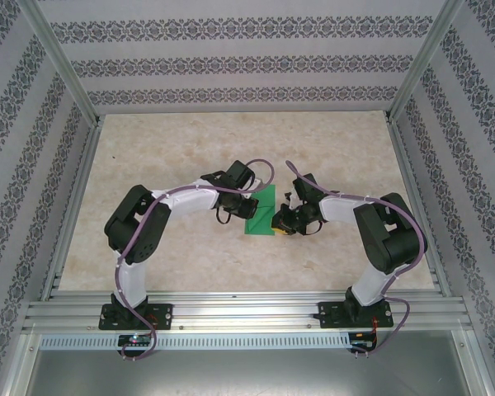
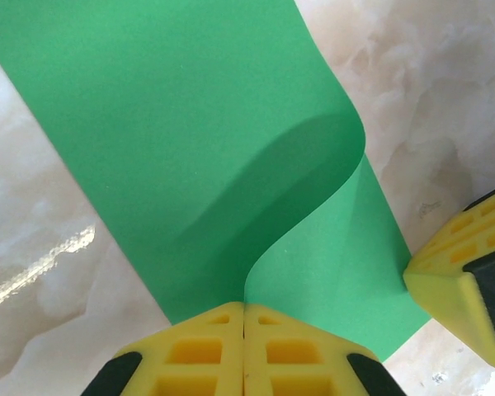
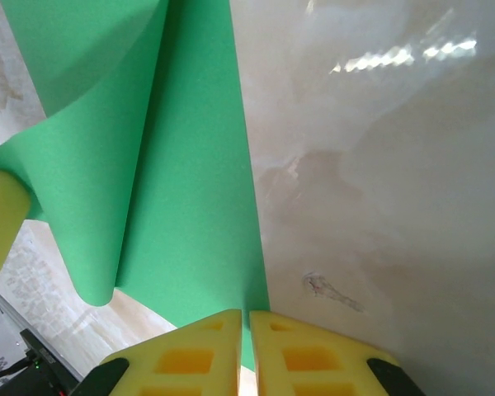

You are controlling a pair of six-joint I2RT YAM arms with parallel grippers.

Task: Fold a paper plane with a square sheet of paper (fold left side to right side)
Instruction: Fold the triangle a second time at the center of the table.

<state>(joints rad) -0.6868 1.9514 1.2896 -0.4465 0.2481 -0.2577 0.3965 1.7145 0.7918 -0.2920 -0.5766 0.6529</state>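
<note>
The square sheet of paper [image 1: 261,216] is bright green and lies on the table between my two arms. My left gripper [image 1: 247,206] is shut on its left edge. In the left wrist view the yellow pads [image 2: 198,346] pinch that edge, and the sheet [image 2: 173,124] curls up and over toward the right. My right gripper [image 1: 280,221] is at the sheet's right edge. Its jaws [image 3: 249,315] are all but closed, tips resting on the sheet [image 3: 190,190], nothing between them. One right fingertip [image 2: 458,276] touches the paper's edge. The paper plane is out of view.
The marble-patterned table [image 1: 173,157] is walled by patterned panels and aluminium posts. A rail [image 1: 247,313] runs along the near edge by the arm bases. A small scuff mark [image 3: 330,289] sits on the table right of the sheet.
</note>
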